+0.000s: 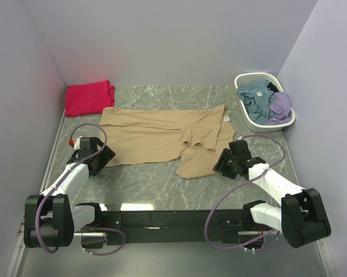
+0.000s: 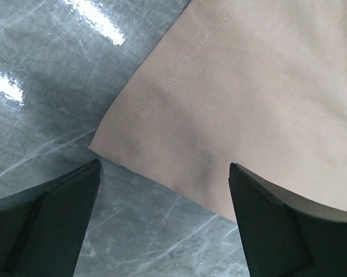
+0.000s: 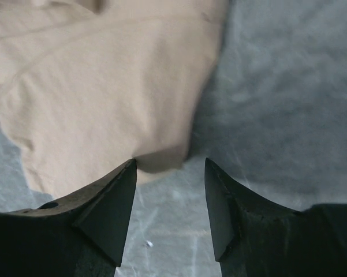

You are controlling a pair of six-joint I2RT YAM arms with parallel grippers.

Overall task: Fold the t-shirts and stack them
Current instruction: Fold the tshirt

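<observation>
Jaws wide on my left gripper (image 2: 164, 166) over the near-left hem corner, part-open & empty on my right gripper (image 3: 170, 161) at the near-right edge of the tan short-sleeved cloth t-shirt (image 1: 156, 135) partly folded betw. them: light, floppy, so pinch corners.

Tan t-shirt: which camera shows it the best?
The top external view. There the whole tan t-shirt lies partly folded on the table, even its small white label. The left wrist view shows only a stitched hem corner, and the right wrist view shows only a rumpled edge.
</observation>
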